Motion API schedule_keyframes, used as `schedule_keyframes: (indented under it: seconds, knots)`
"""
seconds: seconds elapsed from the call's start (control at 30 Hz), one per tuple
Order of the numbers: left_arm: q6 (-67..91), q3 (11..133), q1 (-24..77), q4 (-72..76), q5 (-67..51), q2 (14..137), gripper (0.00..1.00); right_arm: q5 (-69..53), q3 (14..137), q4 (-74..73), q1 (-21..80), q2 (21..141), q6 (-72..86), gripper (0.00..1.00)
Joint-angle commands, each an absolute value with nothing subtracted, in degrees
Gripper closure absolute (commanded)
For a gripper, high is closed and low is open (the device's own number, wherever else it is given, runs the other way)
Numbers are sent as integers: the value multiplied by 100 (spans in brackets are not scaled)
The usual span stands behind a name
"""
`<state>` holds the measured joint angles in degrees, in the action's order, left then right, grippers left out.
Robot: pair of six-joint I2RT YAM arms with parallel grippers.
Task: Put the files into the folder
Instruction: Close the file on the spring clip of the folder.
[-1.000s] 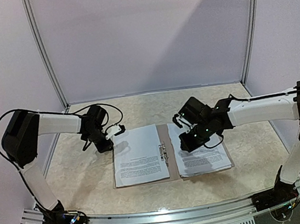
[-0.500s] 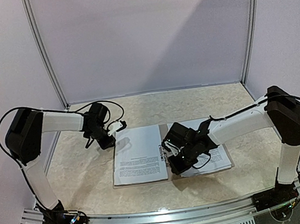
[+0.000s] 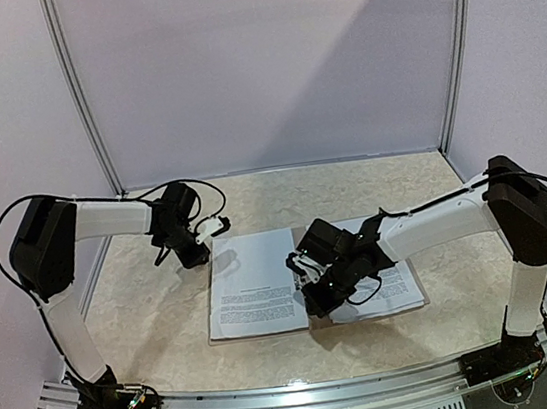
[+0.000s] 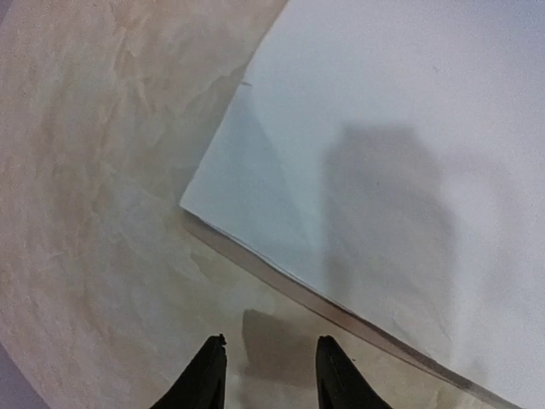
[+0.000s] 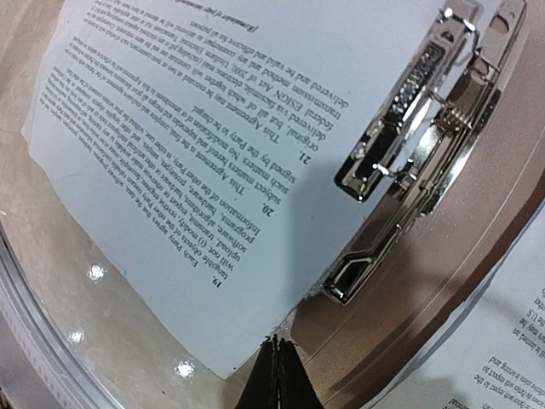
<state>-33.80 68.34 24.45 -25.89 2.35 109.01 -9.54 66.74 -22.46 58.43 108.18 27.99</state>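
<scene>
The tan folder (image 3: 270, 332) lies open on the table. White printed files (image 3: 254, 283) lie on its left half, and more sheets (image 3: 396, 289) on its right half. My right gripper (image 3: 311, 295) is shut and empty over the spine near the front edge. In the right wrist view its tips (image 5: 279, 345) sit at the corner of the printed sheet (image 5: 213, 128), just below a shiny metal clip (image 5: 417, 111) on the brown folder (image 5: 443, 281). My left gripper (image 3: 203, 242) is open and empty at the folder's far-left corner. In its wrist view the gripper (image 4: 268, 371) hangs over bare table beside the paper (image 4: 383, 128) and the folder edge (image 4: 324, 302).
The table top (image 3: 147, 312) is beige marble-patterned, with white walls behind and at both sides. A metal rail (image 3: 310, 401) runs along the near edge between the arm bases.
My right gripper has swung left from above the right-hand sheets to the folder's spine near the front. My left gripper has edged slightly toward the far side at the far-left corner.
</scene>
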Motion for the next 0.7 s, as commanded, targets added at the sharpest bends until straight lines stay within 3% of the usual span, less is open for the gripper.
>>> schedule_keyframes:
  seconds: [0.0, 0.27, 0.67]
  knots:
    - [-3423, 7169, 2445, -2908, 584, 10485, 62, -768, 6926, -2844, 5821, 10870, 2263, 98]
    - [-3355, 6728, 2839, -3101, -413, 9972, 60, -1166, 6431, -1981, 5790, 10674, 1999, 96]
    - [-3393, 6253, 2839, -3048, -479, 9943, 58, -836, 6528, -1752, 5601, 11087, 1955, 97]
